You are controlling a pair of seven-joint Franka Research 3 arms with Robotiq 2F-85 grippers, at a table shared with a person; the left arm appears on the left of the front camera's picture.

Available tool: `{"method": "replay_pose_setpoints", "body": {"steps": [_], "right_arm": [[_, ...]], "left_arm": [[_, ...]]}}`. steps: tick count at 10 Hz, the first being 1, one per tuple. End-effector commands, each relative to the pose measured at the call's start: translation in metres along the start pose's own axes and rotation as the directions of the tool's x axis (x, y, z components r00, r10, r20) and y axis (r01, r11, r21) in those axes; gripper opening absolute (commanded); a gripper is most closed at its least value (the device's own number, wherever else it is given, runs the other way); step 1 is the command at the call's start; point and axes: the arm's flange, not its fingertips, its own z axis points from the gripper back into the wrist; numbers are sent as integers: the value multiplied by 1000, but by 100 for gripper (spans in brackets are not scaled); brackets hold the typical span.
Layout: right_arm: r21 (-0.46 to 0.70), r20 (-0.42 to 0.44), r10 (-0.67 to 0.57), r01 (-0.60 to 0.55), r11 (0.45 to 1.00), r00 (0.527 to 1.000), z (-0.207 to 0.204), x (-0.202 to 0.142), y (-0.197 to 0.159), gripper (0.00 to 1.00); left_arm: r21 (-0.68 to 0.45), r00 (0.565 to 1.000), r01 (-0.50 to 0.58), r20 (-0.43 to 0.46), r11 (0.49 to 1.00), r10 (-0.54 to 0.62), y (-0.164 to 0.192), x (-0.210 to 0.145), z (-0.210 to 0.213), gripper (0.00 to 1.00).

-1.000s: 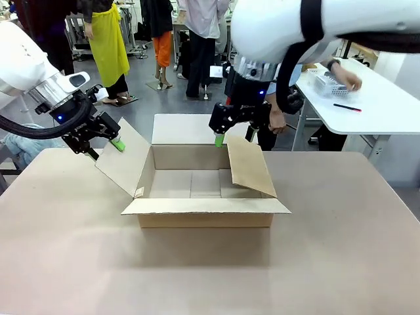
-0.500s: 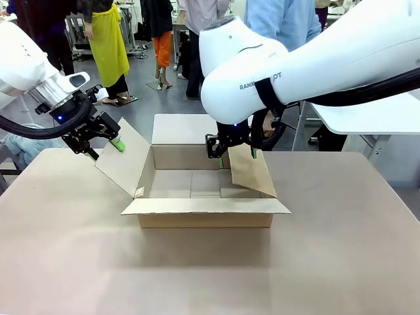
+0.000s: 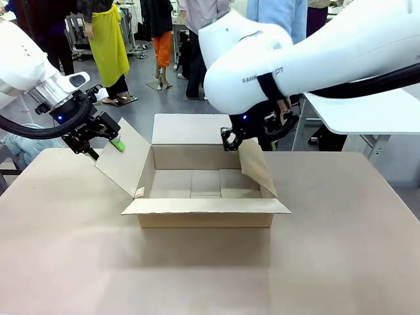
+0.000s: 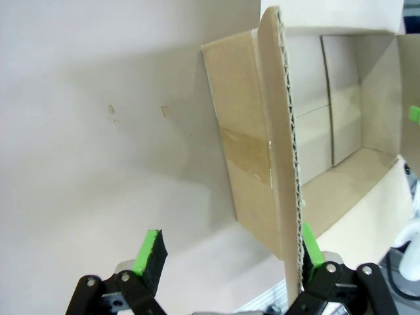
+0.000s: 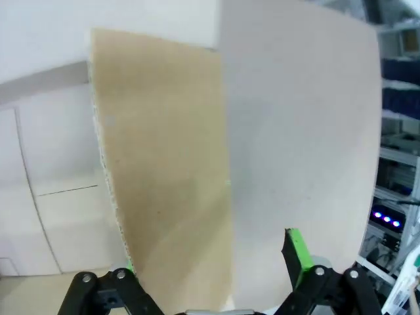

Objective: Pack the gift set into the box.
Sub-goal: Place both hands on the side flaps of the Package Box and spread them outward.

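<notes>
The box (image 3: 203, 220) stands open in the middle of the worktop (image 3: 341, 249), its floor bare cardboard, so nothing looks packed yet. The step in hand seems to be spreading the side flaps to clear the opening. The left hand (image 3: 105, 148) is at the left flap (image 3: 125, 161), its fingers wide apart. In the left wrist view the flap's edge lies against one green pad, and that flap slants well outward. The right hand (image 5: 211, 259) is also spread wide and straddles the right flap (image 3: 256, 167), which stands steep along the right wall and is not laid out like the left one. To do this well, the right flap probably needs swinging further right, pivoting about its fold rather than being pulled. A light carton like this could slide or lift if tugged, and the board may crease if pinched hard near a corner. The left side should simply hold its angle, pressing no harder. The near flap (image 3: 203, 205) lies flat outward and the far flap (image 3: 187, 128) stands up, so neither blocks the opening. The worktop is a plain, matt beige sheet with nothing else near the box. Beyond it is a grey floor (image 3: 144, 98) where several people (image 3: 108, 46) stand, and a white table (image 3: 367, 108) sits at the far right.
</notes>
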Motion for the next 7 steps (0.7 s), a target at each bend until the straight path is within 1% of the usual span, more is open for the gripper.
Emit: {"method": "replay_pose_setpoints", "body": {"steps": [1, 3, 5, 6, 7], "right_arm": [[30, 15, -70, 69, 997, 997, 5, -11, -40, 100], [141, -42, -87, 92, 986, 995, -9, -10, -87, 100], [257, -94, -88, 110, 960, 992, -45, -9, -123, 100], [308, -105, -120, 147, 940, 987, -62, -12, -142, 100], [409, -107, -130, 163, 898, 986, -81, -18, -161, 100]], "left_arm": [[15, 1000, -7, -1, 1000, 7, -1, -3, 1, 100], [15, 1000, -7, -1, 1000, 7, -1, -3, 1, 100], [15, 1000, -7, -1, 1000, 7, -1, -3, 1, 100], [15, 1000, -7, -1, 1000, 7, -1, -3, 1, 100], [15, 1000, -7, -1, 1000, 7, -1, -3, 1, 100]]}}
